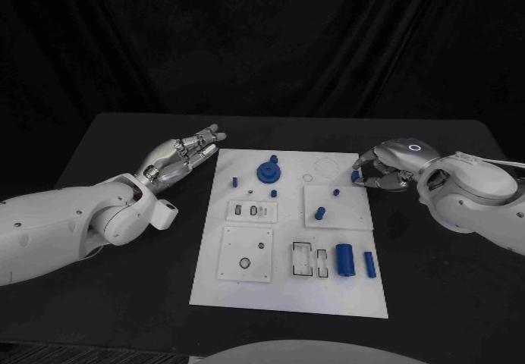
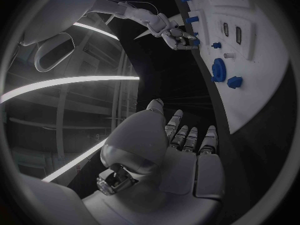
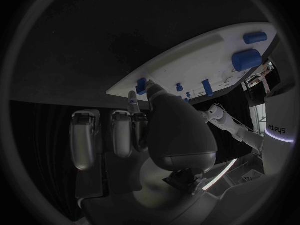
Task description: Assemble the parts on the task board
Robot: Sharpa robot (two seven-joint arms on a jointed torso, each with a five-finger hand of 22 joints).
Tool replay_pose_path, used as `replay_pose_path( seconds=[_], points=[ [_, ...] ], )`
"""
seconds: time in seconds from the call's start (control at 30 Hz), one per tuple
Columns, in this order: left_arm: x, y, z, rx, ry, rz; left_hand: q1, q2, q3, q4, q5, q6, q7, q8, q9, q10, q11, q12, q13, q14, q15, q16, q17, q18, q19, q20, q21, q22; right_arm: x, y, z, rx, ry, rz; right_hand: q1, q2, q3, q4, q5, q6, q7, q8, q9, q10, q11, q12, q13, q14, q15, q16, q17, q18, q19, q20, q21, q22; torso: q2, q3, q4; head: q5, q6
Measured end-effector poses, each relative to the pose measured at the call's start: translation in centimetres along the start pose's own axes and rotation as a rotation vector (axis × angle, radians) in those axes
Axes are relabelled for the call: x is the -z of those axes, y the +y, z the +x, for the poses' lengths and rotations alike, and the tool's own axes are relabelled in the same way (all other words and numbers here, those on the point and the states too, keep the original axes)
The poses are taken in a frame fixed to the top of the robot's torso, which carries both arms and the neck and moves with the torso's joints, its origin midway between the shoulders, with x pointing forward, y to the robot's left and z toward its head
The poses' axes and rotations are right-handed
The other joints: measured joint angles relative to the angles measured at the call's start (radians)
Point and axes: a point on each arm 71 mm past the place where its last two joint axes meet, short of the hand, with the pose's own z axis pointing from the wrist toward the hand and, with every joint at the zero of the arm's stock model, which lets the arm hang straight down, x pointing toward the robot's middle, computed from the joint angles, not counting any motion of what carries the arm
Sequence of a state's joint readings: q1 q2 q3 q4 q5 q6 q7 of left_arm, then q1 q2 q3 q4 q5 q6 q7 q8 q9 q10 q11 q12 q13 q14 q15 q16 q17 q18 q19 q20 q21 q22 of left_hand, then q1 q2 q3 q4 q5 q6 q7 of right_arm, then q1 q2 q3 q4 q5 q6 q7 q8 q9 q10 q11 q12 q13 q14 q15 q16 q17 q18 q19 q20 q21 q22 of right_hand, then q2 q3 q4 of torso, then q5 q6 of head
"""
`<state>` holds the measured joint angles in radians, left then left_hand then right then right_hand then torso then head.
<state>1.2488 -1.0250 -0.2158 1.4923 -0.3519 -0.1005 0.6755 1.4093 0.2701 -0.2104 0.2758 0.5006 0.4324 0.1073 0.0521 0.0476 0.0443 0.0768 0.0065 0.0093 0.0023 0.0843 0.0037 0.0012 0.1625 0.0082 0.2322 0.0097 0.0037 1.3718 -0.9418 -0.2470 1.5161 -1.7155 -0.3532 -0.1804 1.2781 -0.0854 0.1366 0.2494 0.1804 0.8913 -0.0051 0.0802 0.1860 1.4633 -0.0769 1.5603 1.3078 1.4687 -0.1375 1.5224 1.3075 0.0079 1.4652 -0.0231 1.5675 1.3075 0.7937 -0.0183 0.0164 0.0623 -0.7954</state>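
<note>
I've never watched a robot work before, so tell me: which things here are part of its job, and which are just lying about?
Part of the job:
- white task board
- blue gear-like part
- large blue cylinder
- slim blue cylinder
- small blue part that the right hand pinches at the board's edge
- left hand, holding nothing

Just there:
- black table

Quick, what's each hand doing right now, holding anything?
Left hand: open, fingers out straight, holding nothing.
Right hand: fingers closed on a small blue part at the task board edge.
</note>
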Motion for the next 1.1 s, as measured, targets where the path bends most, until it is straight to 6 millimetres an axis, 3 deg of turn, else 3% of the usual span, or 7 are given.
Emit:
replay_pose_path(
  seconds=[0.8, 1.1],
  points=[
    [-0.03, 0.03, -0.02, 0.0, 0.0, 0.0, 0.0, 0.0, 0.0, 0.0, 0.0, -0.001, 0.0, 0.0, 0.0, 0.004, 0.003, 0.0, 0.0, -0.004, 0.004, 0.0, 0.0, 0.0, -0.004, 0.004, 0.0, 0.0, -0.3, 0.38, 0.38, -0.005, -0.015, -0.019, 0.011, 0.011, 0.0, -0.006, 0.0, 0.043, 0.0, 0.022, 0.018, 0.0, 0.0, -0.004, 0.0, 0.0, 0.0, 0.0, 0.0, 0.0, 0.0, 0.0, 0.0, 0.0, 0.0, 0.0003, -0.0004, -0.001, -0.008],
    [-0.03, 0.04, -0.04, -0.001, 0.0, -0.001, 0.0, 0.0, 0.0, 0.0, 0.0, -0.004, 0.004, 0.0, 0.0, 0.004, 0.003, 0.0, 0.0, -0.004, 0.004, 0.0, 0.0, 0.0, -0.004, 0.004, 0.0, 0.0, -0.35, 0.45, 0.31, -0.008, -0.029, -0.02, 0.045, 0.04, 0.012, -0.041, 0.008, 0.126, 0.003, 0.07, 0.06, 0.0, 0.0, -0.007, 0.0, 0.0, 0.0, 0.0, 0.0, 0.0, 0.0, 0.0, 0.0, 0.0, 0.0, 0.0003, -0.0004, 0.001, -0.009]
  ],
)
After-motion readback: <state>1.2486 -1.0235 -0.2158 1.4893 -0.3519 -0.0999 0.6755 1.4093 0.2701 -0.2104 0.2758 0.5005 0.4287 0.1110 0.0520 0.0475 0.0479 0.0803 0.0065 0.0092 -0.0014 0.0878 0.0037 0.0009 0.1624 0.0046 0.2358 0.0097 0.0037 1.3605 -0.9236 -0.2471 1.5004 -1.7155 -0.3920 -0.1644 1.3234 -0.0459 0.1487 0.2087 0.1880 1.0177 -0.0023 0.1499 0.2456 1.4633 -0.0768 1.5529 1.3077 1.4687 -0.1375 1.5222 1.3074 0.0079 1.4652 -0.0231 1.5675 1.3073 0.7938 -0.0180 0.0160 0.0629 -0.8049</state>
